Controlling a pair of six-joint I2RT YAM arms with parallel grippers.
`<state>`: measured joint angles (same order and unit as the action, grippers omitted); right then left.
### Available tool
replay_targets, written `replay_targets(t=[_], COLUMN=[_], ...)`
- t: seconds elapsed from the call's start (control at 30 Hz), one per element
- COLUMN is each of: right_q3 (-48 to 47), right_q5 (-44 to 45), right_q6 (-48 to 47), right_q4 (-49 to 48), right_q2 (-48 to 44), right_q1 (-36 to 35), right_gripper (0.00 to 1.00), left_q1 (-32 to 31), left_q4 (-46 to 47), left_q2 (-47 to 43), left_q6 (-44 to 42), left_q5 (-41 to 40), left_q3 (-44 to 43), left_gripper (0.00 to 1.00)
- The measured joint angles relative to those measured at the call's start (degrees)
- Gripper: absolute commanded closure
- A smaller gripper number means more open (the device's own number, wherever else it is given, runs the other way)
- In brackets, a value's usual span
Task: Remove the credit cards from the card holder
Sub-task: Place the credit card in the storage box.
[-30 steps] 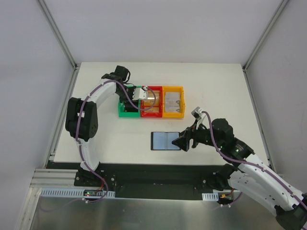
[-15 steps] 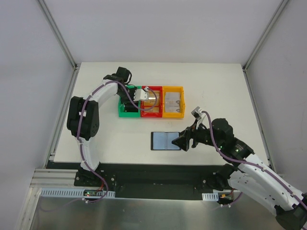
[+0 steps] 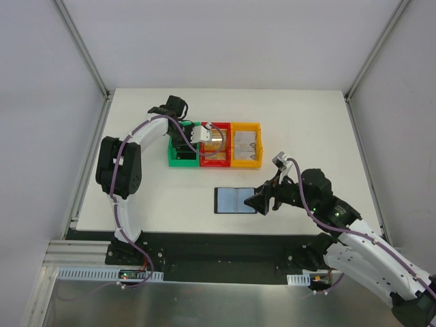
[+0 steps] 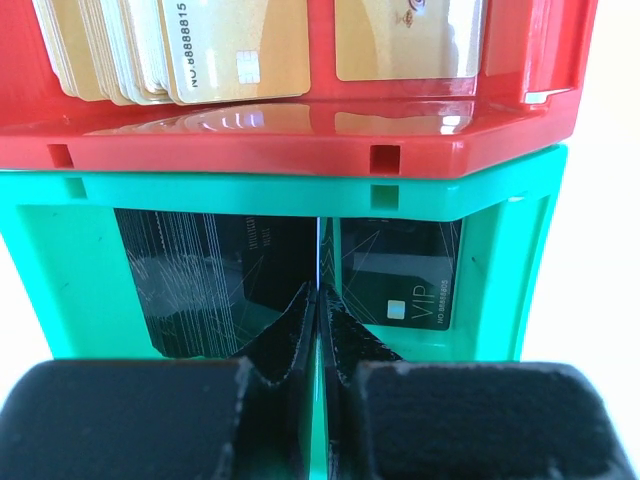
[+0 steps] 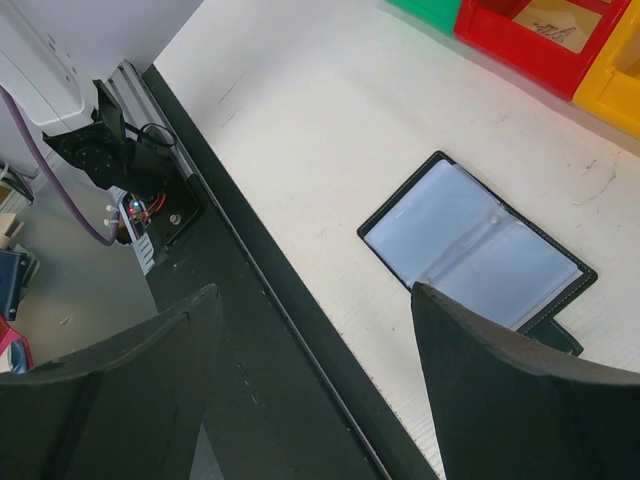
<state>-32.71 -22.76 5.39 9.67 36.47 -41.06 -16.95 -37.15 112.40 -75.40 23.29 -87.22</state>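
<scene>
The card holder [image 3: 235,199] lies open on the table, black-edged with two bluish-grey panels; it also shows in the right wrist view [image 5: 470,245]. My right gripper [image 3: 262,201] is open and empty, just above the holder's right end [image 5: 315,300]. My left gripper [image 3: 184,146] hangs over the green bin [image 3: 178,162], its jaws shut [image 4: 320,295] on a thin credit card [image 4: 320,250] seen edge-on. Black cards [image 4: 215,285] lie in the green bin below it. Gold credit cards [image 4: 200,50] lie in the red bin [image 4: 300,145].
Green, red [image 3: 215,163] and yellow [image 3: 245,164] bins stand in a row behind the holder; the yellow one holds pale grey cards [image 3: 246,144]. The table's near edge and a black rail [image 5: 250,330] run just in front of the holder.
My left wrist has shifted slightly over the green bin. The right arm and the card holder have not moved.
</scene>
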Motion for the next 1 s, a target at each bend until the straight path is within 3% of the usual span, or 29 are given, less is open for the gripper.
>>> replay_targets(t=[0.6,1.0], right_q3=[0.7,0.7], right_q5=[0.0,0.0], right_q6=[0.2,0.2], right_q4=[0.0,0.0], right_q2=[-0.2,-0.2], right_q1=[0.0,0.0], right_gripper=[0.22,0.22], left_q1=[-0.3,-0.4], left_q4=[3.1,3.9], left_q2=[0.0,0.0], left_q6=[1.8,2.9], left_q5=[-1.6,-3.5], left_q3=[0.9,0.9], left_gripper=[0.89,0.87])
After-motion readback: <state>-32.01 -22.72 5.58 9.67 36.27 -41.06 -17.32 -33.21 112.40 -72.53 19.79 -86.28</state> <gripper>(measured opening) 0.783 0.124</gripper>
